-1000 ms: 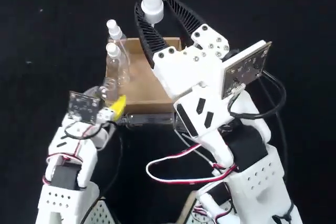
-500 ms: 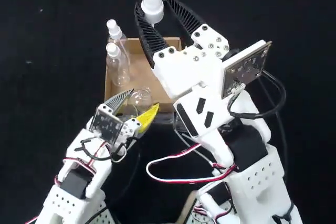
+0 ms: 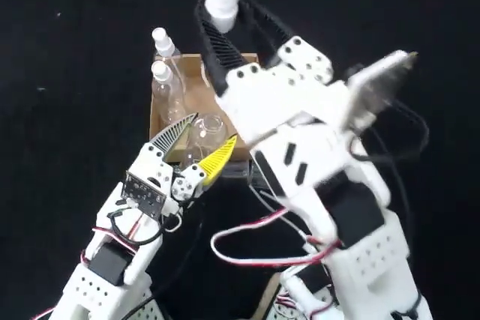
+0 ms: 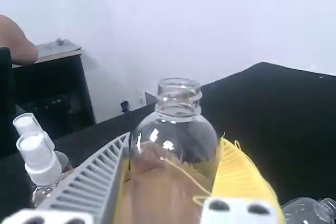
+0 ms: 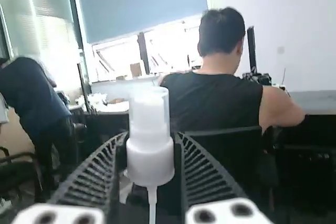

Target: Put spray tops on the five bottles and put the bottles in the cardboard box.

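The left pincer (image 3: 214, 127) clamps an uncapped clear bottle (image 4: 176, 129) upright, mouth skyward, at the near edge of the cardboard box (image 3: 196, 88). Two capped bottles (image 3: 166, 84) stand against the box's left wall, with bare box floor beside them. Raised over the box's far edge, the right pincer (image 3: 223, 7) is closed on a white spray top (image 5: 149, 145), head up, dip tube hanging straight down between the fingers. Open black bench (image 3: 75, 73) spreads to the left of the box and beyond it.
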You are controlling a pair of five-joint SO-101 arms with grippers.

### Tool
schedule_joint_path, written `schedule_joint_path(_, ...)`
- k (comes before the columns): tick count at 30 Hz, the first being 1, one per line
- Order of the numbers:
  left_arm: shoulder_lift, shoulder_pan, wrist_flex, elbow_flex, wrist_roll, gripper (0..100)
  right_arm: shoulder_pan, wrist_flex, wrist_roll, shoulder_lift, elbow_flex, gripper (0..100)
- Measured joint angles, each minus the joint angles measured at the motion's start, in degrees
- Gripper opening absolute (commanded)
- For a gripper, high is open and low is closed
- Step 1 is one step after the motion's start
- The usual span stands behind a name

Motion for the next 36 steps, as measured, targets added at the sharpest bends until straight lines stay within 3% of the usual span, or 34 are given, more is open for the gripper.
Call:
schedule_joint_path(6,0.00,0.00,-5.10,0.00,0.00,3,0.00,5.71,-0.18,-9.93,5.19,1.5)
schedule_joint_path(12,0.00,0.26,-0.18,0.00,0.00,3,0.00,4.57,-0.18,-19.96,10.20,1.5)
schedule_joint_path(19,0.00,0.26,-0.18,0.00,0.00,3,-0.09,-1.41,-0.18,-16.18,13.45,1.5)
schedule_joint_path(36,0.00,0.26,-4.22,0.00,0.00,3,0.09,-1.67,-0.18,-12.66,18.64,1.4)
